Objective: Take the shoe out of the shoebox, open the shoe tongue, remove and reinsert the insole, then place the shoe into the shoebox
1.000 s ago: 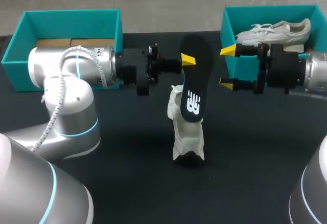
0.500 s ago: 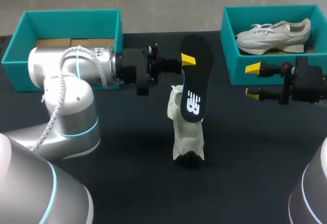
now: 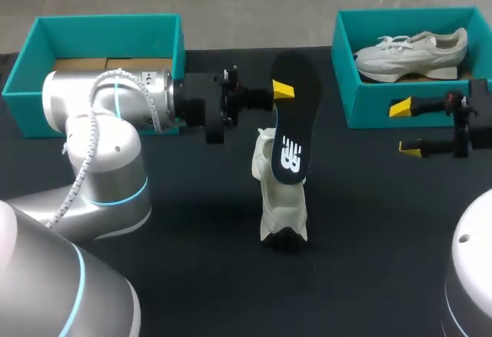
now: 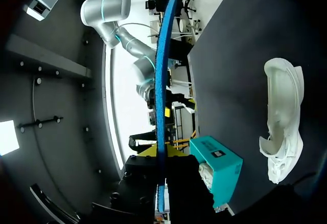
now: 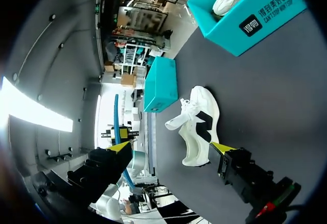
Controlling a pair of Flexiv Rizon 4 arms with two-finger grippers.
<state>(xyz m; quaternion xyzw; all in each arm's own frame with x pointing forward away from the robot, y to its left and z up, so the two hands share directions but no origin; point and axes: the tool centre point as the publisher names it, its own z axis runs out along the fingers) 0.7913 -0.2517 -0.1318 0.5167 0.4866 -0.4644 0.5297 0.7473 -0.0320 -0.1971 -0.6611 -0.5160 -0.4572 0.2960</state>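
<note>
A white shoe (image 3: pixel 280 198) lies on the black table, toe toward the back; it also shows as the shoe (image 4: pixel 282 119) in the left wrist view and the shoe (image 5: pixel 196 124) in the right wrist view. Its insole (image 3: pixel 295 121), black with a white logo, is held up above it. My left gripper (image 3: pixel 281 91) is shut on the insole's edge. Edge-on, the blue insole (image 4: pixel 162 96) runs between that gripper's (image 4: pixel 162 151) fingers. My right gripper (image 3: pixel 407 129) stands open and empty at the right, in front of the right box. The right gripper (image 5: pixel 171 147) has the shoe ahead of its spread tips.
A teal shoebox (image 3: pixel 350 83) at the back right holds a second white shoe (image 3: pixel 411 48). Another teal box (image 3: pixel 100 29) stands at the back left behind my left arm. Both boxes show in the right wrist view: right box (image 5: pixel 250 19), left box (image 5: pixel 161 83).
My right gripper, still open, has drawn back to the right and a little toward the front, away from the insole. The left gripper, insole and shoe have not moved.
</note>
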